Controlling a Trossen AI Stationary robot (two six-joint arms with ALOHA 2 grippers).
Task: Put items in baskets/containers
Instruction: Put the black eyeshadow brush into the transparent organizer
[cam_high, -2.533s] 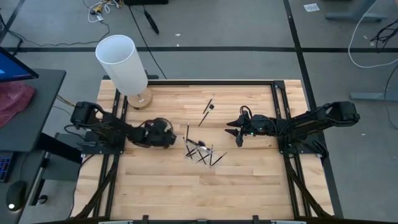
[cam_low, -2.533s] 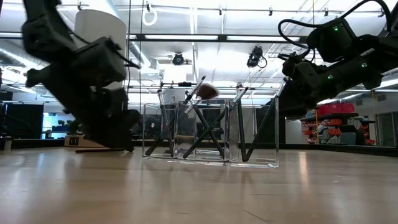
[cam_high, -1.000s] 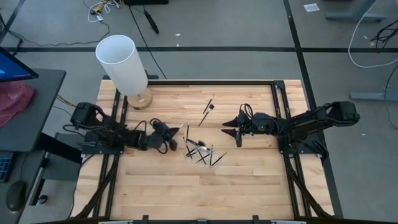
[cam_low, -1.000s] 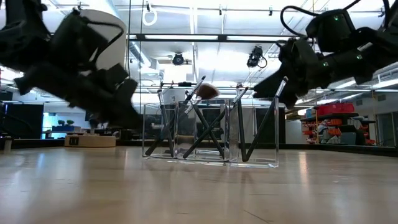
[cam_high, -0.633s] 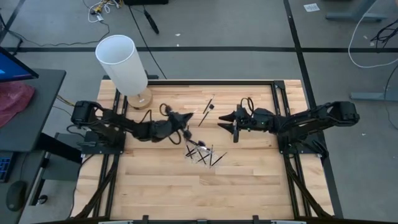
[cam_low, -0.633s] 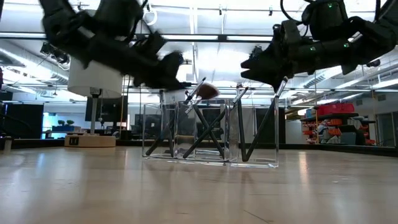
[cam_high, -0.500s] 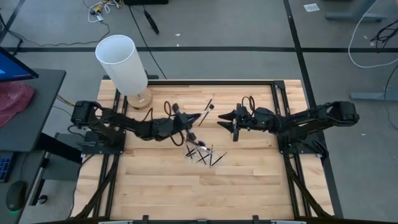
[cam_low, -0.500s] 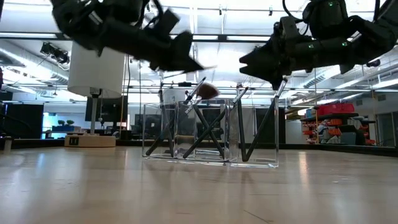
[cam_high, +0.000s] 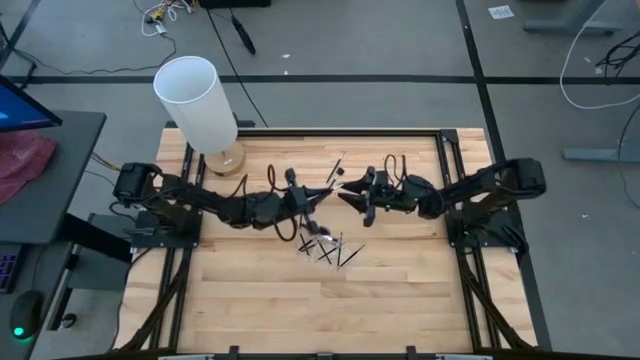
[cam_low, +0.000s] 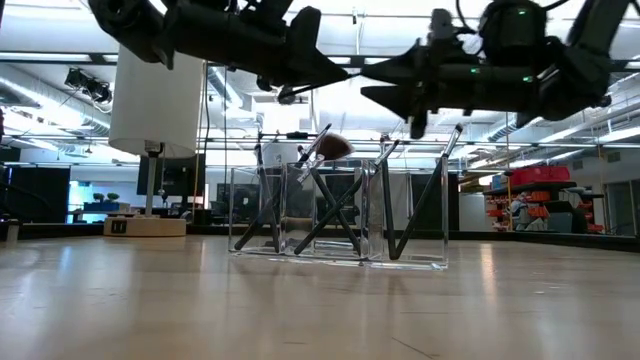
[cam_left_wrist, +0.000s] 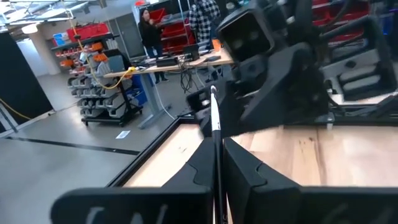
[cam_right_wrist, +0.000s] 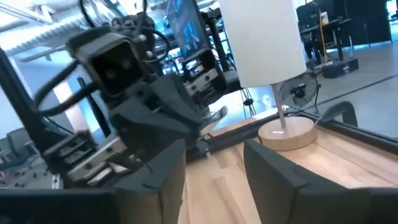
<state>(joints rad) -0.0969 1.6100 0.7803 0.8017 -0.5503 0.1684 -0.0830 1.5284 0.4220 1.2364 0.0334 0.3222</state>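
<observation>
My left gripper (cam_high: 305, 199) is shut on a thin black makeup brush (cam_left_wrist: 215, 118), high above the middle of the table. My right gripper (cam_high: 346, 193) is open and empty. It faces the left gripper a short way off at the same height, and also shows in the low view (cam_low: 385, 82). The clear holder (cam_low: 340, 212) stands on the table below them, with several brushes leaning inside; it also shows in the high view (cam_high: 325, 245). Two more black brushes lie flat on the wood, farther back. My left gripper pinches the brush's black stick (cam_left_wrist: 217, 140) between its two fingers. The stick runs along the fingers and juts out past their tips toward the right gripper. The fingers come about level from the table's left. The brush is lifted clear of the table.
A tall white cylinder on a round wooden base (cam_high: 200, 105) stands at the far left corner. The near half of the table (cam_high: 300, 310) is bare wood. People stand at benches in the room behind, as the left wrist view shows.
My left gripper has risen from table height and gone toward the table's right and far side, carrying the brush clear of the wood. My right gripper has gone toward the table's left, toward the left gripper.
</observation>
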